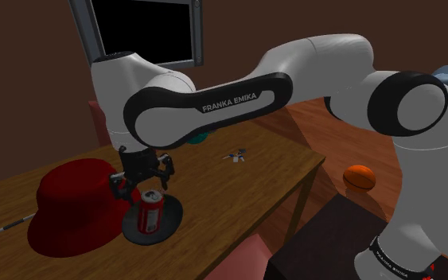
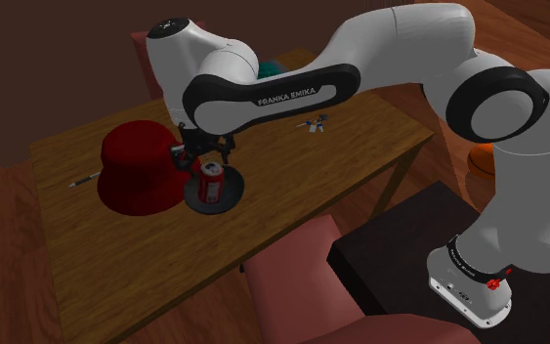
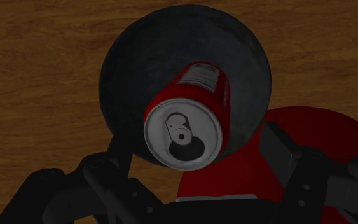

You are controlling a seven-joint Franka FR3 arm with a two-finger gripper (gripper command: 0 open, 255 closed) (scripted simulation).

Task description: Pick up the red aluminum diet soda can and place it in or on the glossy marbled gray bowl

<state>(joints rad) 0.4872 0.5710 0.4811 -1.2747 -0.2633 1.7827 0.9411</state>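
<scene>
lower left in the shoulder view, the red can (image 1: 151,213) stands upright in the dark bowl (image 1: 175,213), straight below the pincer (image 1: 144,189), whose fingers spread clear of it.

— Where is the soda can (image 1: 151,211)?

— Inside the bowl (image 1: 174,213), standing on its base at about the middle, upright or close to it, lid facing up.

— What does it look like?

— Red sides with a pale label patch near the base. The lid is silver, with a pull tab and a dark opening beside it.

— And the bowl?

— Dark gray, round and shallow, with faint mottling on the inside. It sits right way up on the wooden tabletop (image 1: 238,183), near the edge.
</scene>
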